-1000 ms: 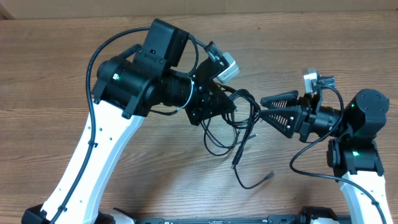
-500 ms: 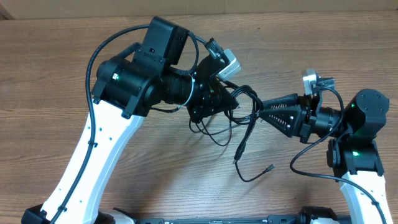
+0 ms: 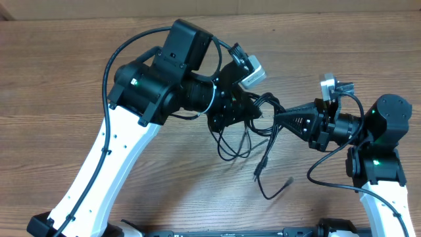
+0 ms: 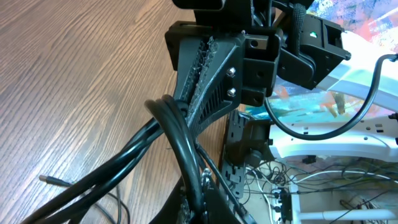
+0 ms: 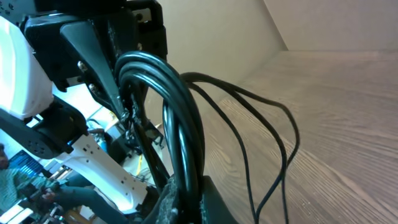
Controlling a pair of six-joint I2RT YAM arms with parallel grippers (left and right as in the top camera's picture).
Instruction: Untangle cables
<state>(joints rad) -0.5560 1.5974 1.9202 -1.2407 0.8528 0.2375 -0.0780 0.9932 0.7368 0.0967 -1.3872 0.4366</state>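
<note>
Thin black cables bunch in a tangle between my two grippers above the wooden table. My left gripper is shut on the bundle from the left, and my right gripper is shut on it from the right, almost tip to tip. Loops hang down below, with a plug end and a second plug end lying lower. In the left wrist view the cables run up from my left gripper towards the right gripper. In the right wrist view several strands pass through my right gripper.
The left arm's body and camera crowd the middle of the table. The right arm's base stands at the right edge. Bare wood stretches along the far side and to the left.
My right gripper has shut on the cable bundle. The left arm has shifted a little to the right, and the hanging loops and loose plug ends have swung with it.
</note>
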